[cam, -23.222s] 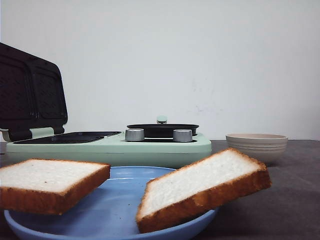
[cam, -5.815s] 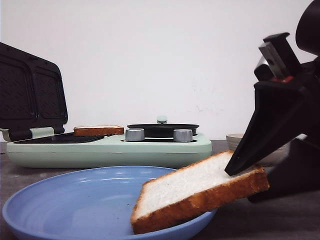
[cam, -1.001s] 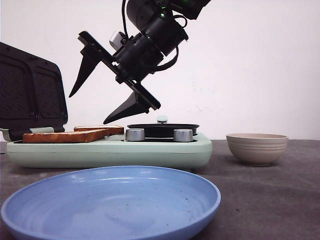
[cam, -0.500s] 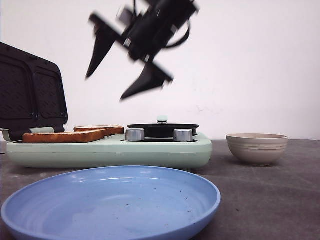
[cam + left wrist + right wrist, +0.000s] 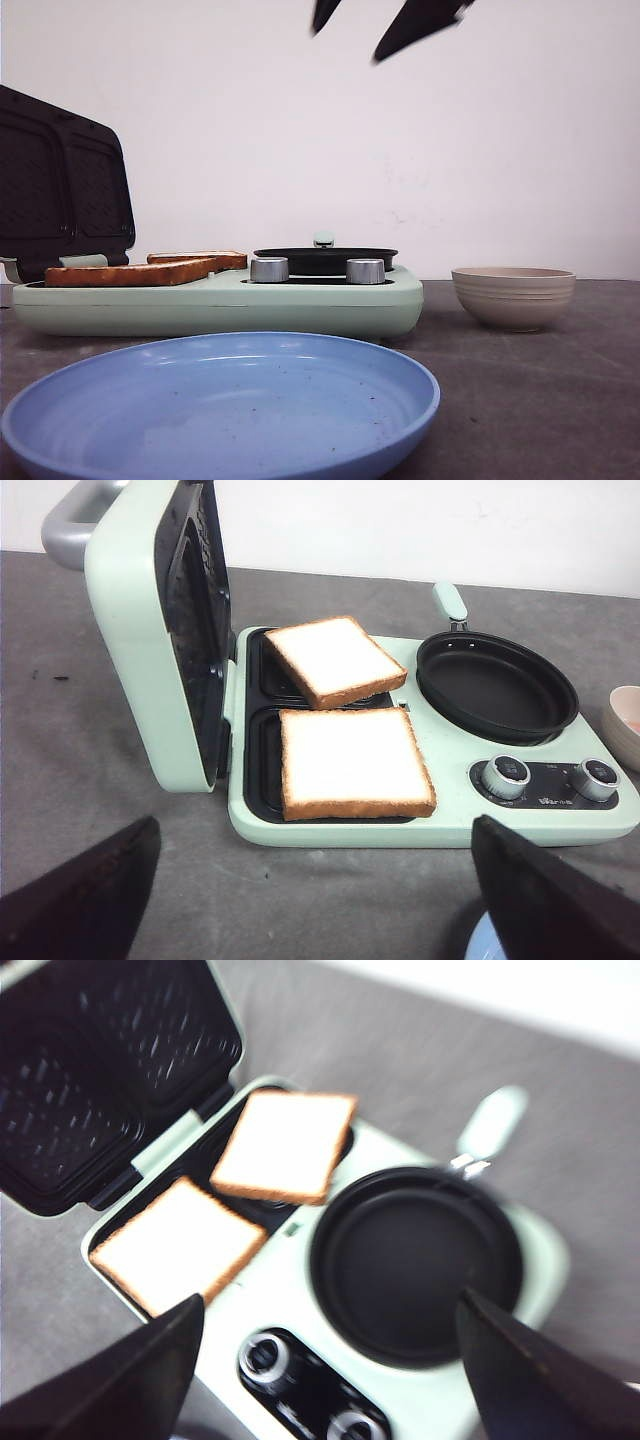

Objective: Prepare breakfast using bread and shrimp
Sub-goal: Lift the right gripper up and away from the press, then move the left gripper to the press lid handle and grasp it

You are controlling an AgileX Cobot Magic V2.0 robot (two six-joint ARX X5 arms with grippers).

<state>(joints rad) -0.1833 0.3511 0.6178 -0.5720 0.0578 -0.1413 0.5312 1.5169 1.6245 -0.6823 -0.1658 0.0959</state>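
Observation:
Two bread slices lie flat in the two wells of the open mint-green sandwich maker (image 5: 300, 300): the near slice (image 5: 130, 272) (image 5: 352, 762) (image 5: 180, 1245) and the far slice (image 5: 197, 259) (image 5: 335, 660) (image 5: 285, 1145). My right gripper (image 5: 365, 20) (image 5: 330, 1380) is open and empty, high above the maker, with only its fingertips showing at the front view's top edge. My left gripper (image 5: 315, 910) is open and empty, low over the table in front of the maker. A bit of shrimp shows in the beige bowl at the left wrist view's right edge.
The maker's lid (image 5: 60, 190) (image 5: 150, 630) stands open at the left. A black round pan (image 5: 325, 258) (image 5: 497, 685) and two silver knobs (image 5: 269, 269) sit on its right half. An empty blue plate (image 5: 400, 375) lies in front. A beige bowl (image 5: 513, 296) stands at the right.
My right gripper has risen up and to the right, away from the sandwich maker, nearly out of the front view. The bread slices have not moved.

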